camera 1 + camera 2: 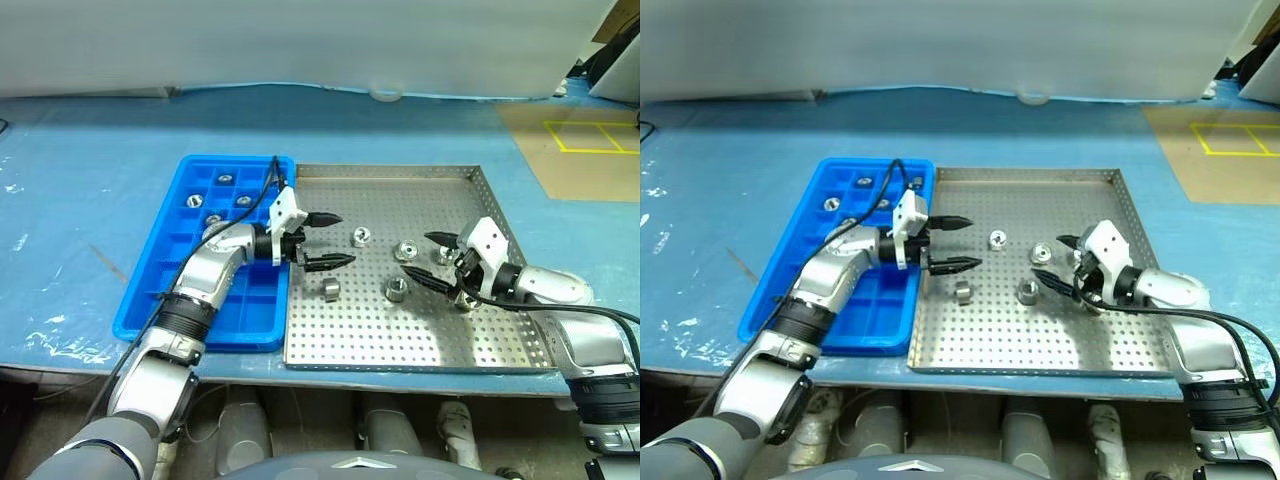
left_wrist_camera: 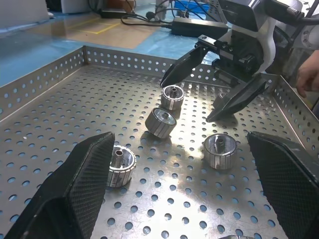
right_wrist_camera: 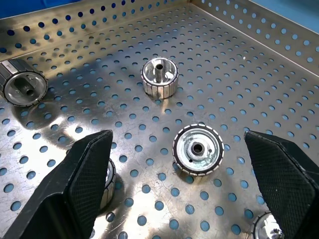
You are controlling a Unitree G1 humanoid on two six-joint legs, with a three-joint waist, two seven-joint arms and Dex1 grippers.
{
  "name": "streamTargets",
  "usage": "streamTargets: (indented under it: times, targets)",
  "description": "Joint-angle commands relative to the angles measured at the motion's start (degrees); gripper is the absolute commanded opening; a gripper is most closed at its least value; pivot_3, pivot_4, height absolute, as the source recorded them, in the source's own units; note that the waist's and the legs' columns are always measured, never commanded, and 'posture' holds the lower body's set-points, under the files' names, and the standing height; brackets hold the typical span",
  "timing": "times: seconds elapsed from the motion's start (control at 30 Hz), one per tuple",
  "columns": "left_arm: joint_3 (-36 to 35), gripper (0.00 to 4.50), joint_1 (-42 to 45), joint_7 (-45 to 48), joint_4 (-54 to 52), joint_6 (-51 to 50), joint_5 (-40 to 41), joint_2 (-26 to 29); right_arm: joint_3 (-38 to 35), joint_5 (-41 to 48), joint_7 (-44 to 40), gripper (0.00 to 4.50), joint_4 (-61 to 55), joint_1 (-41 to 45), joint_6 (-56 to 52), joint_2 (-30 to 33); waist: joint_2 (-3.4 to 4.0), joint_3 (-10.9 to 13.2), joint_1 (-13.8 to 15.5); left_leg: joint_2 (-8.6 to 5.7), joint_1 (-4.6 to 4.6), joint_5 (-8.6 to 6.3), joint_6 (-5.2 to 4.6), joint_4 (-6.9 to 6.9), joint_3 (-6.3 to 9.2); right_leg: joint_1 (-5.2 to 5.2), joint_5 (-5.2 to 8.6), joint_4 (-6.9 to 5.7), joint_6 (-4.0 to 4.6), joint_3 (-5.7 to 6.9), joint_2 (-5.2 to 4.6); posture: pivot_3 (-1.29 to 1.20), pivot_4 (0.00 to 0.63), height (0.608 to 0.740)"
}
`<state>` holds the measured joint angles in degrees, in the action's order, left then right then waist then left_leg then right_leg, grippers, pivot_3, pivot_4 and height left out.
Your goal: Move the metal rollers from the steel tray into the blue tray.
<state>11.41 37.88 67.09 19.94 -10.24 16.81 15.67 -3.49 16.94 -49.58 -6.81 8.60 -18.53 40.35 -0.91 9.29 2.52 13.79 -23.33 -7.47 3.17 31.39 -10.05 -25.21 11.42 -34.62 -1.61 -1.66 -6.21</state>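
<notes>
We hold our left gripper [image 1: 328,240] wide and empty at the steel tray's [image 1: 420,340] left edge, beside the blue tray [image 1: 160,300]; our right gripper [image 1: 432,258], also wide, hovers above metal rollers [image 1: 397,288] mid-tray.

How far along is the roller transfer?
Done: about four metal rollers sit in the blue tray. In hand: nothing; left gripper and right gripper hover open over the steel tray. Left: at least four rollers, maybe more by the right gripper.
</notes>
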Motion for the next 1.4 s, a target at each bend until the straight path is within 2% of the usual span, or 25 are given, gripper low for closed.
streamTargets:
  times: [0.03,0.37,0.63,0.73,0.9,0.93,0.97,1.03,1.2,1.4]
  targets:
    - [2.99,4.5,2.35,4.32,0.42,-0.22,-2.07,1.6,-1.38,0.27,0.87,4.45,-2.91,0.01,-0.76,0.6,0.0,0.0,-0.1,0.0,0.02,0.0,0.0,0.0,0.0,0.0,0.0,0.0,0.0,-0.01,0.0,-0.19,0.15,0.74]
    - [13.59,4.5,8.86,16.53,2.46,-6.85,-8.81,6.36,-0.67,-0.52,2.15,4.45,-4.84,-0.43,-2.38,0.73,0.04,-0.02,-0.06,0.0,0.03,0.0,0.01,0.0,0.0,0.02,0.0,-0.02,0.0,-0.01,0.0,-0.21,0.15,0.74]
    - [21.14,4.5,13.8,18.96,9.51,-0.35,-17.87,4.61,0.24,-0.93,3.45,4.45,-7.08,-0.63,-3.89,-0.08,0.08,-0.05,-0.09,-0.01,0.13,0.0,0.01,0.0,0.0,0.12,0.0,-0.01,0.0,-0.02,0.0,-0.22,0.15,0.74]
    - [22.5,3.92,14.87,18.72,12.69,4.45,-20.44,3.56,0.3,-1.1,4.04,4.5,-7.62,-0.76,-4.12,-0.31,0.16,-0.1,-0.29,0.0,0.17,0.01,0.01,0.0,0.0,0.14,0.0,-0.02,0.0,-0.03,0.0,-0.23,0.15,0.74]
    - [23.85,2.23,15.45,18.7,16.5,12.13,-23.65,2.38,0.31,-1.01,4.64,4.5,-8.07,-0.73,-4.27,-0.63,0.22,-0.14,-0.38,0.0,0.21,0.01,0.02,-0.01,0.0,0.15,0.0,-0.02,0.0,-0.04,0.01,-0.23,0.15,0.74]
    - [24.05,1.97,15.31,19.05,16.73,13.33,-24.11,2.63,0.37,-0.88,4.72,4.5,-8.18,-0.65,-4.28,-0.79,0.24,-0.15,-0.38,0.0,0.21,0.01,0.02,-0.01,0.0,0.15,0.0,-0.03,0.0,-0.04,0.01,-0.23,0.15,0.74]
    - [23.94,1.89,15.16,18.42,17.05,14.97,-24.6,2.74,0.38,-0.73,4.84,4.5,-8.24,-0.45,-4.29,-0.98,0.24,-0.16,-0.38,0.0,0.22,0.01,0.02,-0.01,0.0,0.16,0.0,-0.03,0.0,-0.04,0.01,-0.23,0.15,0.74]
    - [22.9,1.89,14.88,16.28,17.67,17.47,-24.84,2.42,0.39,-0.59,4.93,4.5,-8.23,-0.15,-4.31,-1.2,0.26,-0.16,-0.37,0.0,0.24,0.01,0.02,-0.01,0.0,0.18,0.0,-0.03,0.0,-0.04,0.01,-0.23,0.15,0.74]
    - [10.95,1.89,10.84,9.98,10.88,10.13,-13.28,-1.62,0.7,-0.75,4.65,4.5,-7.26,0.84,-3.91,-1.48,0.31,-0.19,-0.19,-0.01,0.21,0.01,0.02,0.04,0.0,0.18,0.0,-0.06,0.0,-0.04,-0.01,-0.21,0.15,0.74]
    - [-3.13,1.89,4.13,-10.18,-0.25,3.09,-7.4,-5.17,1.93,-0.61,4.09,4.5,-3.46,5.59,-1.62,-4.17,0.31,-0.19,-0.19,0.01,0.08,0.0,0.0,0.04,0.0,0.07,-0.01,-0.05,0.02,-0.01,0.01,-0.11,0.15,0.74]
